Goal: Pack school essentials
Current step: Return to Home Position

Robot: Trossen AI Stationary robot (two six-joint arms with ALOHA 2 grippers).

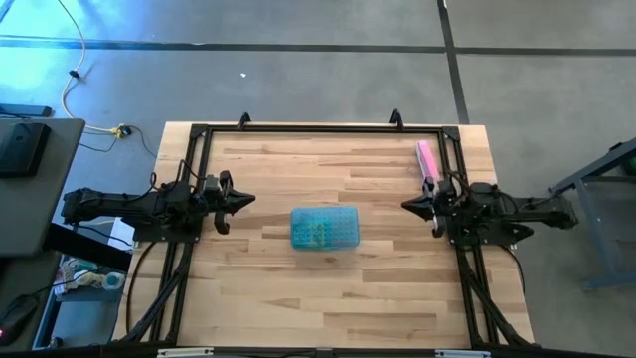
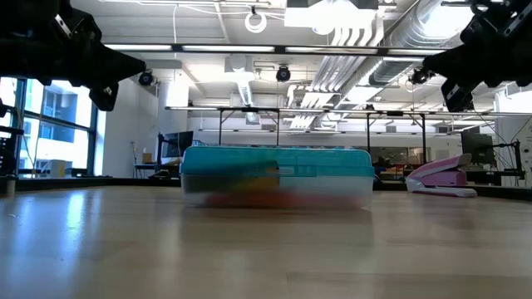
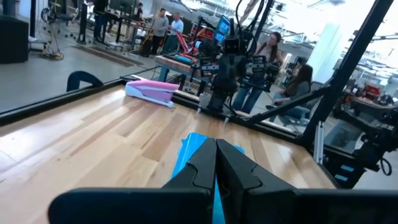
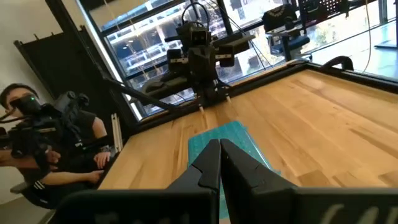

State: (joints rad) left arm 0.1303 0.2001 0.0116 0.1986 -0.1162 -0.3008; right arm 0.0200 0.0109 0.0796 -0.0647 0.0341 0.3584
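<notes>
Lying at the middle of the wooden table, the teal-lidded clear case is seen with its lid shut. Through its clear wall in the low view a blur of orange, red and yellow is made out: the school essentials are held inside it, though single pieces cannot be told apart. The left gripper is held above the table at nine o'clock from the case, well apart from it, with its tips turned toward the case. Its fingers are pressed together with nothing between them. The right gripper is held at three o'clock from the case, likewise well apart and pointed at it, and its fingers are also closed on nothing. A pink bar is laid at about two o'clock from the case, near the right gripper, toward the table's far edge. A seated person is seen beyond the table in the right wrist view.
</notes>
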